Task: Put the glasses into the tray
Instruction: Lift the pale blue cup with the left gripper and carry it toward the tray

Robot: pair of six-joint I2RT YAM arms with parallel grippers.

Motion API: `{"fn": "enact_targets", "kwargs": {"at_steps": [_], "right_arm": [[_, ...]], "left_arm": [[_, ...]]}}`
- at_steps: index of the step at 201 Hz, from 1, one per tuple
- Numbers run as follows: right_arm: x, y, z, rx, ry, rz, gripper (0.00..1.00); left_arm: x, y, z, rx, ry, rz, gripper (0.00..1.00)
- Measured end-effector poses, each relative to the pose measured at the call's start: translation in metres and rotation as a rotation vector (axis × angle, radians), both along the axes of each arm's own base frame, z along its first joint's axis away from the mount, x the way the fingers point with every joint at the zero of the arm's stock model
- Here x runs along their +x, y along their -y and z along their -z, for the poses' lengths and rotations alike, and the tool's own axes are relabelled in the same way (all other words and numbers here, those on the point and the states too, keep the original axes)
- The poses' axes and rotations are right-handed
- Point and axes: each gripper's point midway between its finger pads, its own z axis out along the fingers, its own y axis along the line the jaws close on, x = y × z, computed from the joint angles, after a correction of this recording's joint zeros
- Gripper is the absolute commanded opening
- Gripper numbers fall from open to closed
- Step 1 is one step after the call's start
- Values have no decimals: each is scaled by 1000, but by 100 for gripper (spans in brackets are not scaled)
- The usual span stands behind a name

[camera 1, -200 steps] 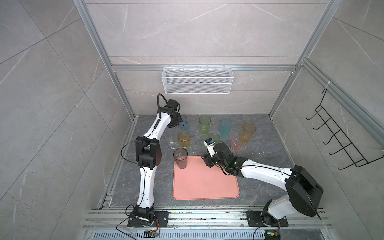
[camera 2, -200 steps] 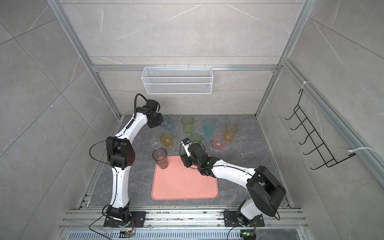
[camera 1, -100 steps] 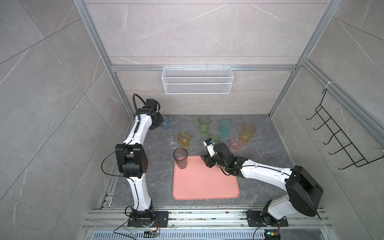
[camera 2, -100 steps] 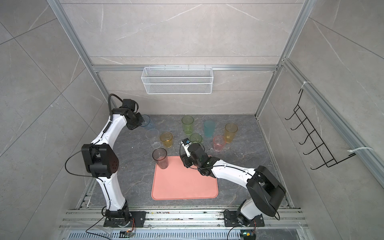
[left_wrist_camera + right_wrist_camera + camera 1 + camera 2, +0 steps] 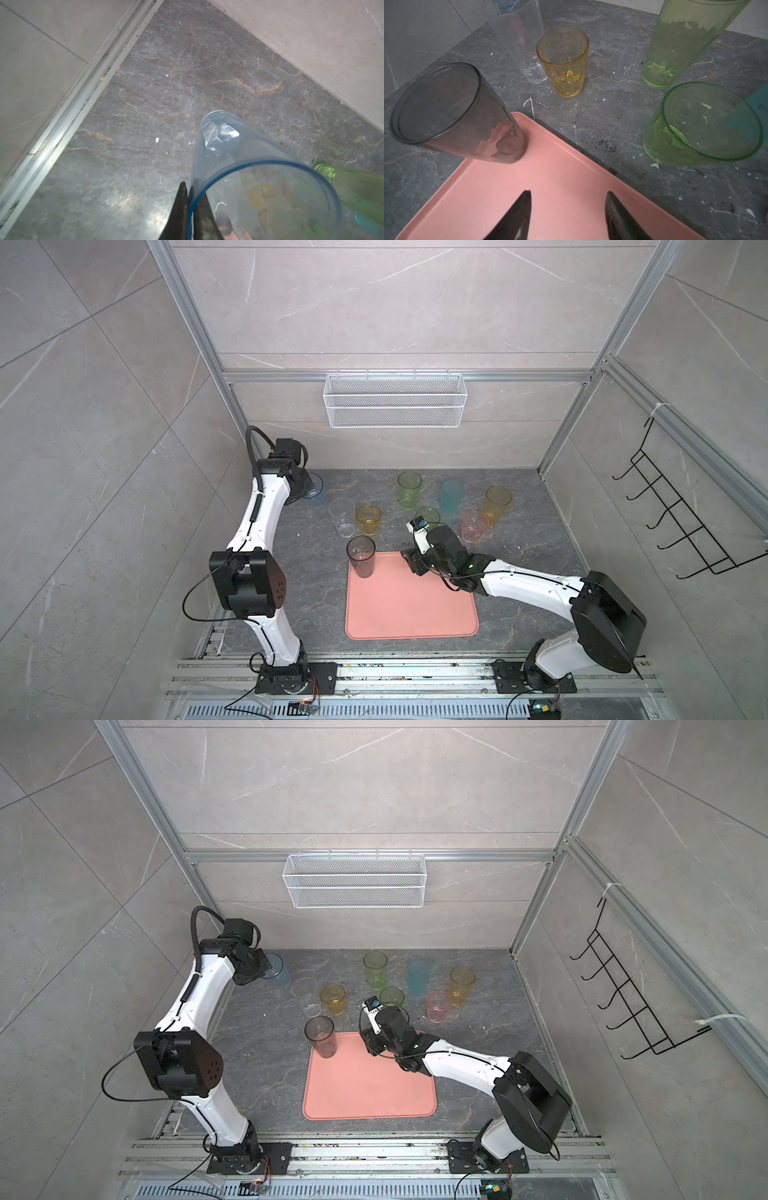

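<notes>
One down: the smoky grey glass (image 5: 361,558) is the only one in the tray (image 5: 411,605) so far. It stands upright in the far left corner, and the rest of the tray floor is bare.
Eight to go: the others are all out on the table (image 5: 519,572), past the tray's far edge (the side away from the arm bases).
Blue glass: the blue glass (image 5: 249,176) is the farthest out, well beyond the tray's far left corner.
Left gripper: the left gripper (image 5: 188,188) is clamped on the blue glass's rim, one finger inside and one outside. Can't tell whether the base is off the table.
Nearest the tray: the clear glass (image 5: 341,516) and short yellow glass (image 5: 368,519) sit just past the far left corner. The short green glass (image 5: 428,516) is beyond the middle of the far edge, and the pink glass (image 5: 473,526) is off the far right corner.
Back row: the yellow-green glass (image 5: 409,489), teal glass (image 5: 452,495) and orange glass (image 5: 497,504) are all farther from the tray.
Right gripper: the right gripper (image 5: 568,193) has its jaws apart with nothing between them. It hangs low over the tray's far edge, near the short green glass.
Progress: very early, roughly one ninth done.
Best guess for next: the blue glass heads to the tray. A thin rim pinch on a tall glass could let it swing, so a slow carry seems smart.
</notes>
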Motion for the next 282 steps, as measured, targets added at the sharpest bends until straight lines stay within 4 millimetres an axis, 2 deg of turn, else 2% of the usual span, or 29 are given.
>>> {"fn": "enact_targets", "kwargs": {"at_steps": [51, 78, 137, 178, 221, 282], "right_arm": [[0, 0, 0, 0, 0, -1, 58], [-1, -1, 0, 0, 0, -2, 58], [0, 0, 0, -3, 1, 2, 58], [0, 3, 2, -18, -1, 13, 59], [0, 4, 3, -30, -2, 16, 59], [3, 6, 5, -55, 9, 23, 58]], "left_arm": [[-37, -6, -24, 43, -19, 10, 0], [-60, -7, -31, 50, -35, 20, 0], [-125, -4, -21, 44, -142, 67, 0], [-163, -2, -15, 39, -201, 92, 0], [-194, 2, -8, 25, -256, 122, 0], [-225, 4, -8, 30, -306, 164, 0]]}}
